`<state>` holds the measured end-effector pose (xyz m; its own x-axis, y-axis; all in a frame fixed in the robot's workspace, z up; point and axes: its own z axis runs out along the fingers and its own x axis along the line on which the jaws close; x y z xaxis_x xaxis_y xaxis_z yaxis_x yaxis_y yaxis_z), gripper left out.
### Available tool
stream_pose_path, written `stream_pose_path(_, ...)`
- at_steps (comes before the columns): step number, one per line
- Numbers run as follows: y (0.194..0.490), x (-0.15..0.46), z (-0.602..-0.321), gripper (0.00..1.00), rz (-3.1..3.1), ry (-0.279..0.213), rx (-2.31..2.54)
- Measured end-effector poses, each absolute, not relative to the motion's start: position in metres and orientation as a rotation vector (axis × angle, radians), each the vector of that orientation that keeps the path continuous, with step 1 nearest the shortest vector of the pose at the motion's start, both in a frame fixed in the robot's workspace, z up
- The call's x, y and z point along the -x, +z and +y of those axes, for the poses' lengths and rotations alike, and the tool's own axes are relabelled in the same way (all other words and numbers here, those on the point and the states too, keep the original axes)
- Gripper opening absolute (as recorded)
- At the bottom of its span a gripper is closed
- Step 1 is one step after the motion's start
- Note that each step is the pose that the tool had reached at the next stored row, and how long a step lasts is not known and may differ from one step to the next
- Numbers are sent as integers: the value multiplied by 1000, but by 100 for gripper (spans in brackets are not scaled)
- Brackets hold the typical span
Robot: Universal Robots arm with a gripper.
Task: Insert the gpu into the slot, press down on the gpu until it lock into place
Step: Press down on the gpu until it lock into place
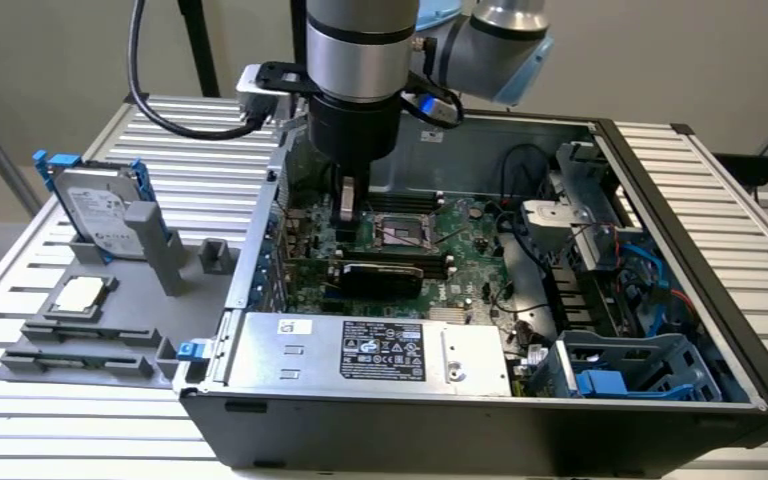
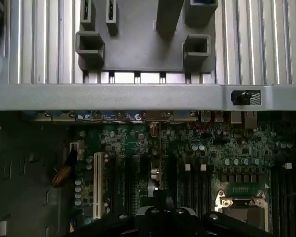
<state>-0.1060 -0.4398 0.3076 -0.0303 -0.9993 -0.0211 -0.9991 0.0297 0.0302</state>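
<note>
The gpu (image 1: 377, 272), a flat black card, stands on edge on the green motherboard, lengthwise between the CPU socket and the silver power supply. The slot is hidden beneath it. My gripper (image 1: 347, 210) hangs straight down from the arm, shut with nothing between its fingers. Its tips are a little above the board, just beyond the card's far top edge toward the exterior view's left end; I cannot tell whether they touch the card. In the wrist view the shut gripper (image 2: 158, 191) points down at the board between a white slot (image 2: 98, 182) and the black memory slots (image 2: 195, 185).
The open case's walls (image 1: 704, 260) surround the board. A silver power supply (image 1: 371, 350) lies along the near side, and cables and a blue drive cage (image 1: 624, 370) are on the exterior view's right. A grey fixture (image 1: 91, 340) outside the case holds a hard drive (image 1: 101, 215).
</note>
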Motion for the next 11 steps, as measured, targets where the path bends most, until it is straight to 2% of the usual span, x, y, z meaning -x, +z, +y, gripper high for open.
stream_pose_path(3,308,102,-440,11,-2270,-19,-2203)
stream_pose_path(11,308,102,-440,11,-2270,-17,-2204)
